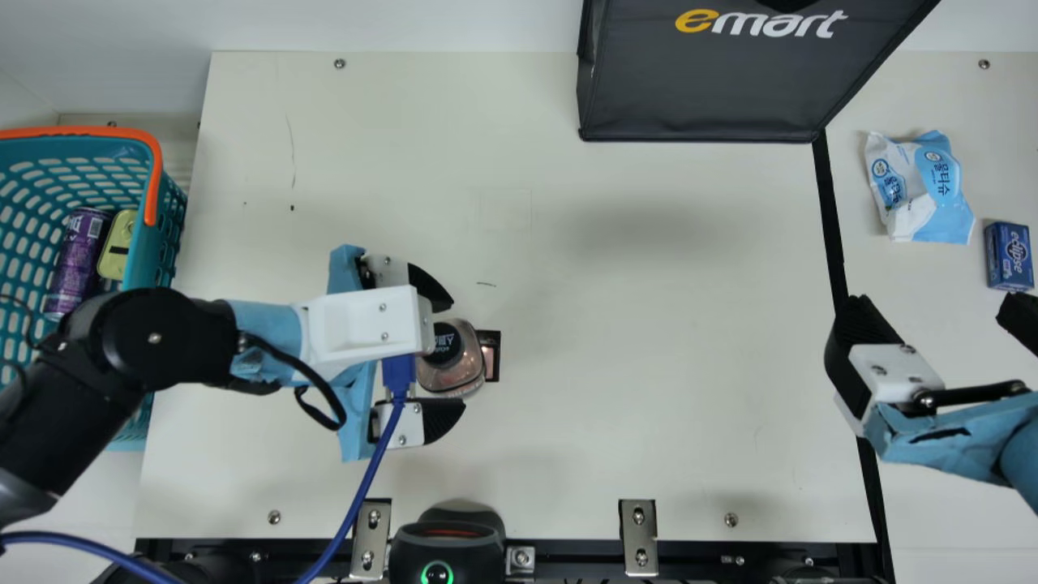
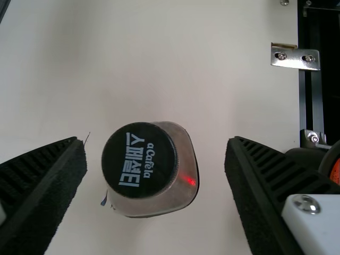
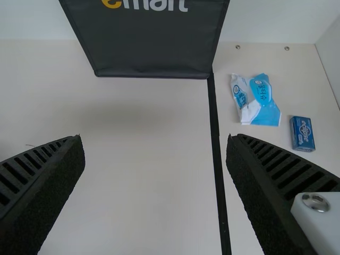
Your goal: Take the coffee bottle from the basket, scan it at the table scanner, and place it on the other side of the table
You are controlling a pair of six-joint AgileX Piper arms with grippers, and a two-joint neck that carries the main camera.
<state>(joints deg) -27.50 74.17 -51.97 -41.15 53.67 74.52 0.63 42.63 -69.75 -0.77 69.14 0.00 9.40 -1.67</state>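
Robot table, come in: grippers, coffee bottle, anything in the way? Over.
Left gripper open, right gripper open. Coffee bottle upright on table, ungripped. No obstruction seen between bottle and left gripper.

all views face down, left wrist's close above the bottle (image 2: 150, 169).

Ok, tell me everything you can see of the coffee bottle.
The coffee bottle stands upright on the table. A round black cap with white print sits above a squarish, brownish, shiny body, apparently clear plastic. A small red light spot falls on it. The left tool is open around it, with a gap each side.
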